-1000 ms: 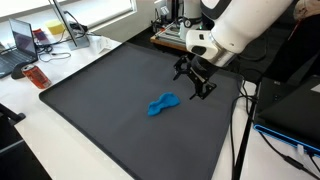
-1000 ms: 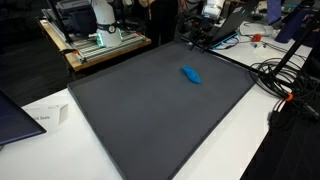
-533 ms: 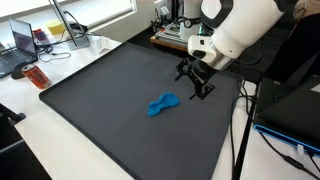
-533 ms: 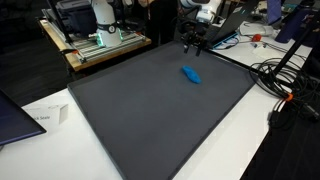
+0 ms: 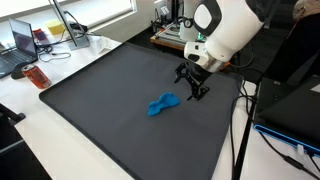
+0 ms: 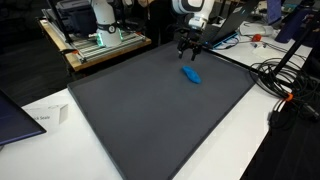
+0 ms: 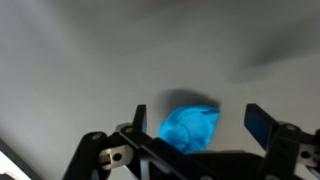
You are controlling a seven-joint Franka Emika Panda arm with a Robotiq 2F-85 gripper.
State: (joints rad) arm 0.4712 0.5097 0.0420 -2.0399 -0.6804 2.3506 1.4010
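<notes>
Blue cloth (image 5: 164, 103) lies crumpled on the dark mat (image 5: 95, 95). I have the gripper (image 5: 190, 91) hovering just beside and above it, 2 fingers spread wide and gripping nothing. The wrist view frames the cloth between them.

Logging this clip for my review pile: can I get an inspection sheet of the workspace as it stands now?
Surface: dark grey flat mat laid on a white table.
Job's things: small crumpled bright blue cloth lying on the mat, not gripped.
Clutter: orange-red can and open laptop off the mat's edge; white paper card on the table.
Claw: black claw open, hovering above the mat close beside the cloth, holding nothing.
Cables: black cables bundled on the table next to the mat.
Surroundings: wooden bench carrying equipment.
</notes>
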